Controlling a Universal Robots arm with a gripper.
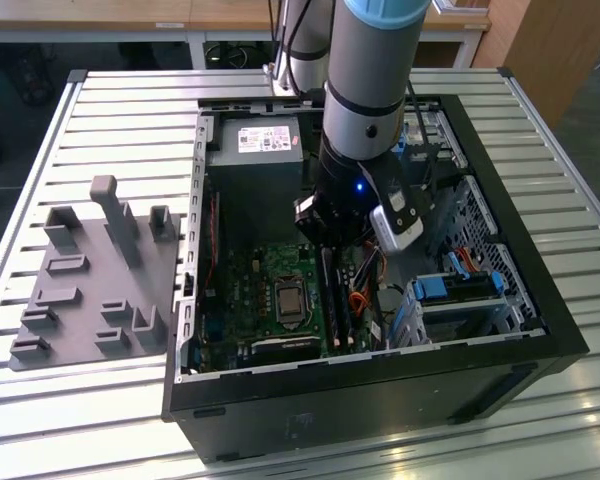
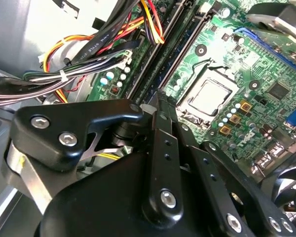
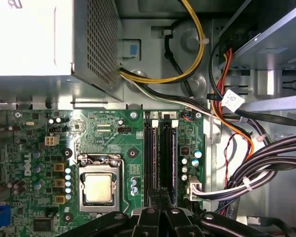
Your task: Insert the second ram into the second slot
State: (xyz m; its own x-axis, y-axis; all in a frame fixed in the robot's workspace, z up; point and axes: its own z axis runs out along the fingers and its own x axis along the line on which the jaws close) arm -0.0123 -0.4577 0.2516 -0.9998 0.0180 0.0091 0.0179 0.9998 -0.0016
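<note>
My gripper hangs inside the open computer case, low over the green motherboard. In both wrist views its fingertips are pressed together, so the gripper is shut. Two long black memory slots run side by side beside the processor socket. A thin dark blue stick, the second ram, stands in the slot nearer the socket. The fingertips sit toward its far end. Whether they touch the ram I cannot tell.
A silver power supply fills the case's far end. Bundled cables run close beside the slots. Drive bays with blue clips stand at the exterior view's right. A grey fixture plate lies on the slatted table outside the case.
</note>
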